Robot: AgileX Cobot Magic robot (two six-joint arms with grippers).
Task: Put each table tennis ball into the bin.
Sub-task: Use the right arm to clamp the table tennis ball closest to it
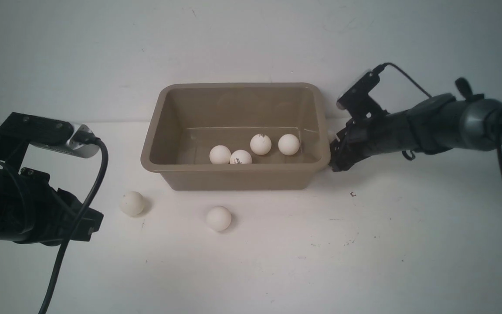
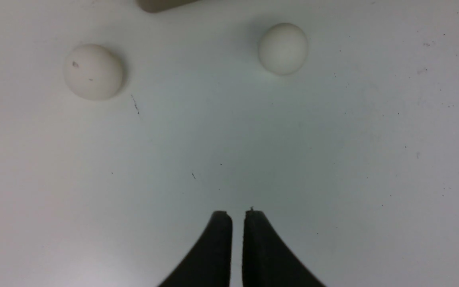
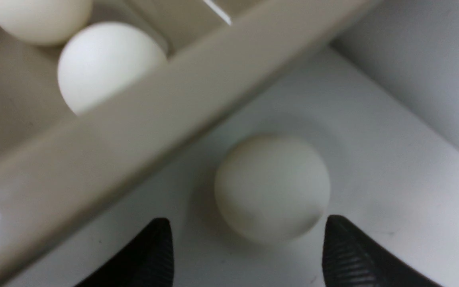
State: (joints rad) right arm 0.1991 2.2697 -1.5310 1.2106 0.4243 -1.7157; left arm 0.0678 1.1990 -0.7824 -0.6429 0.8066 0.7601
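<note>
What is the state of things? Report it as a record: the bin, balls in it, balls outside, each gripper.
bin: upright on the table
inside bin: four balls
in front of bin: two balls
right of bin: one ball, on the table, between open jaws
left gripper: shut, empty
right gripper: open, straddling that ball
</note>
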